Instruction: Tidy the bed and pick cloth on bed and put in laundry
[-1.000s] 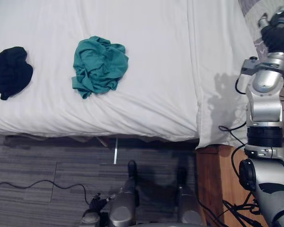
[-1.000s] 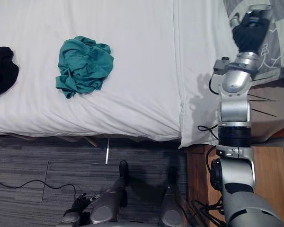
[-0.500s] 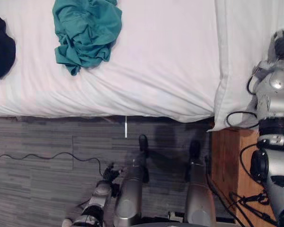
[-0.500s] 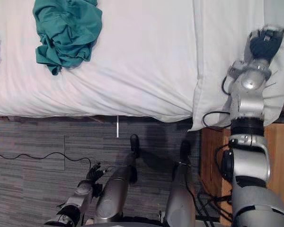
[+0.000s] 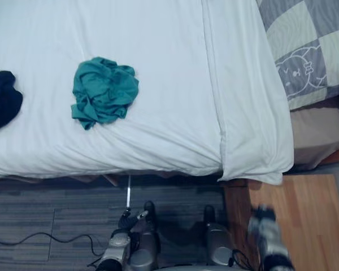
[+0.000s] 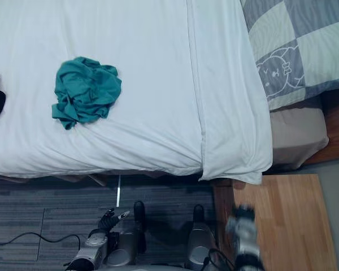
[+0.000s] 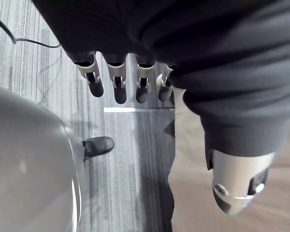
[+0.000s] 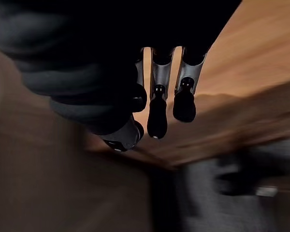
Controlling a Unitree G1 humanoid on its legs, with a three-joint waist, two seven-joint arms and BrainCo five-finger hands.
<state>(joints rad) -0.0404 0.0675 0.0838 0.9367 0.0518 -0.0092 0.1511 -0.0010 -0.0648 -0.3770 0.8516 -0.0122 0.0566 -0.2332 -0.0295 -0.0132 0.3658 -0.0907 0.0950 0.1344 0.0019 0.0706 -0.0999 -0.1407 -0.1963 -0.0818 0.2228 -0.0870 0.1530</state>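
Teal cloth [image 5: 104, 90] — crumpled heap, lay on the white bed [image 5: 169, 51] near its front edge. Black cloth [image 5: 3, 100] — bunched on the same sheet, apart to the teal one's left. Grey checked pillow lay at the bed's right end. Left hand [image 7: 117, 82] hung low over the grey floor [image 7: 130, 159], fingers straight, holding nothing. Right hand [image 8: 157, 113] hung over a wooden surface [image 8: 261, 48], fingers loose, empty.

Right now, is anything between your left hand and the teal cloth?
Nothing visible lies on the white sheet before the teal cloth. The left hand hangs low over the floor, so only the bed's edge intervenes.
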